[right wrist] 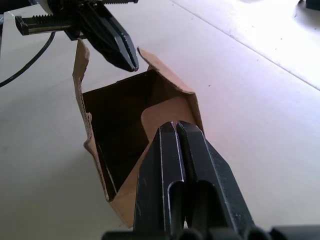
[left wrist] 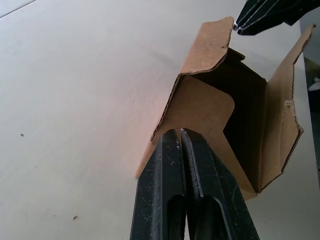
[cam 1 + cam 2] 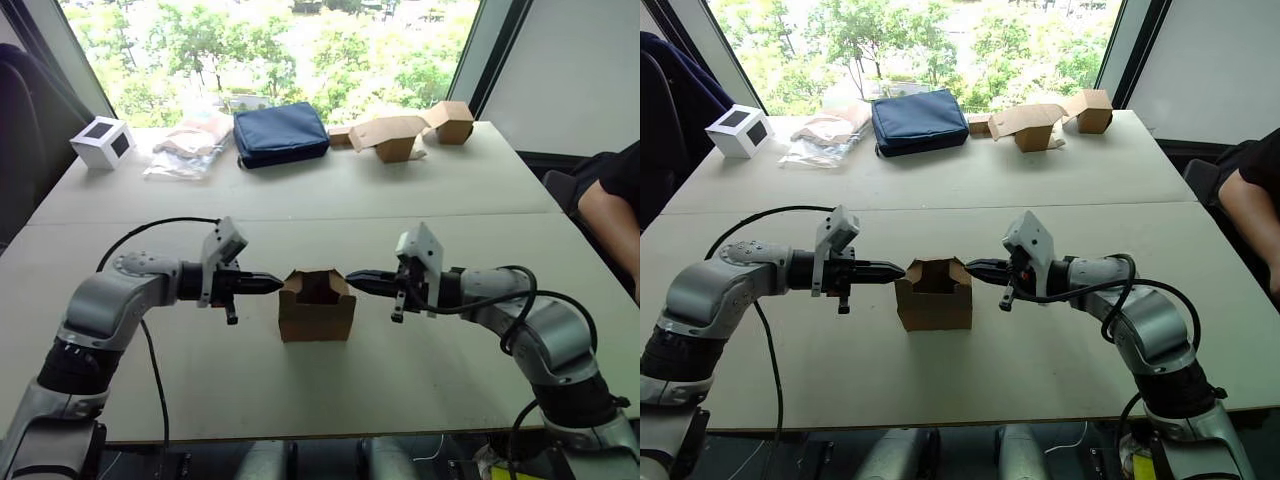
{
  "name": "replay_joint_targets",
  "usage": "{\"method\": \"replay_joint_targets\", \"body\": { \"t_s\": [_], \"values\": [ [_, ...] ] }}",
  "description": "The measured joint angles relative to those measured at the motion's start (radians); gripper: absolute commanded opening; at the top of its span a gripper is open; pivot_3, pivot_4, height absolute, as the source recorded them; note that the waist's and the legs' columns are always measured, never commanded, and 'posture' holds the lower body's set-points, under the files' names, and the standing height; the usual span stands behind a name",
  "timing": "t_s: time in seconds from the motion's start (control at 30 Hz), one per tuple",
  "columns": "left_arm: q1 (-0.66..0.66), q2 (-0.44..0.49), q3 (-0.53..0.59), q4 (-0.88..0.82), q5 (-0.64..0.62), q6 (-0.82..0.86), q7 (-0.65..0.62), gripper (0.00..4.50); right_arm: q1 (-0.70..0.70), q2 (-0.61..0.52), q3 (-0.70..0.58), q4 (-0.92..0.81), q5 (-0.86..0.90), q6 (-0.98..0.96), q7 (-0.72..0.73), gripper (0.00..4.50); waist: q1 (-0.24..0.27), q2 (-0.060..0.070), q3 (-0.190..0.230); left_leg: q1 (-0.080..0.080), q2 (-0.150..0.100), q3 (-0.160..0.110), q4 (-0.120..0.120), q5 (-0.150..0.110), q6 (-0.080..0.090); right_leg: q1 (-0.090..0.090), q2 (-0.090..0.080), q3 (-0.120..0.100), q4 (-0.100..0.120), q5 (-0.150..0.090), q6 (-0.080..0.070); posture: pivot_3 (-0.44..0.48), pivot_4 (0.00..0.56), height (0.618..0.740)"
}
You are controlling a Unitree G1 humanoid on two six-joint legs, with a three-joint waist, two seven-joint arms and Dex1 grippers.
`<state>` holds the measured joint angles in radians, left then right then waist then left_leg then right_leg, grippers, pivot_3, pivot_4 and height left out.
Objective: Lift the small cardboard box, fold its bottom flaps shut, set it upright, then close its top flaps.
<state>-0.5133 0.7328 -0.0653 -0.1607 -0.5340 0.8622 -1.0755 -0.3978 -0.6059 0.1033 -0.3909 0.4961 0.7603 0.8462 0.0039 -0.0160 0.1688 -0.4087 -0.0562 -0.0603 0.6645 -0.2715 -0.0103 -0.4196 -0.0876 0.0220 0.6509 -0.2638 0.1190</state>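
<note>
The small cardboard box stands upright on the table near the front, its open end facing up. Its top flaps stand raised around the dark inside. The bottom flaps are hidden under the box. My left gripper is shut, with its tips against the flap on the box's left side. My right gripper is shut too, and its tips rest on the opposite flap. Neither gripper holds anything.
Along the far edge of the table lie a white cube with dark panels, plastic bags, a blue pouch and lighter tan boxes. A person's arm shows at the right edge.
</note>
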Motion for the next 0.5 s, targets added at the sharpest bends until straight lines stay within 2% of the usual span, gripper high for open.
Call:
{"method": "replay_joint_targets", "body": {
  "t_s": [0.17, 0.5],
  "values": [
    [-0.023, 0.003, -0.007, 0.009, 0.003, -0.016, -0.024, 0.08, -0.016, 0.011, 0.027, 0.02, -0.005, -0.01, 0.004, 0.0, -0.002, 0.0, 0.0, 0.0, 0.0, 0.0, 0.0, 0.0, 0.0, 0.0, 0.0, 0.0, 0.0, 0.0, 0.0, 0.0, 0.15, 0.74],
    [-0.065, -0.009, -0.106, 0.066, 0.078, -0.102, -0.046, 0.08, -0.034, 0.038, 0.101, 0.085, -0.063, -0.078, 0.016, 0.0, -0.003, 0.0, 0.0, 0.0, 0.0, 0.0, 0.0, 0.0, 0.0, 0.0, 0.0, 0.0, 0.0, 0.0, 0.0, 0.0, 0.15, 0.74]
  ]
}}
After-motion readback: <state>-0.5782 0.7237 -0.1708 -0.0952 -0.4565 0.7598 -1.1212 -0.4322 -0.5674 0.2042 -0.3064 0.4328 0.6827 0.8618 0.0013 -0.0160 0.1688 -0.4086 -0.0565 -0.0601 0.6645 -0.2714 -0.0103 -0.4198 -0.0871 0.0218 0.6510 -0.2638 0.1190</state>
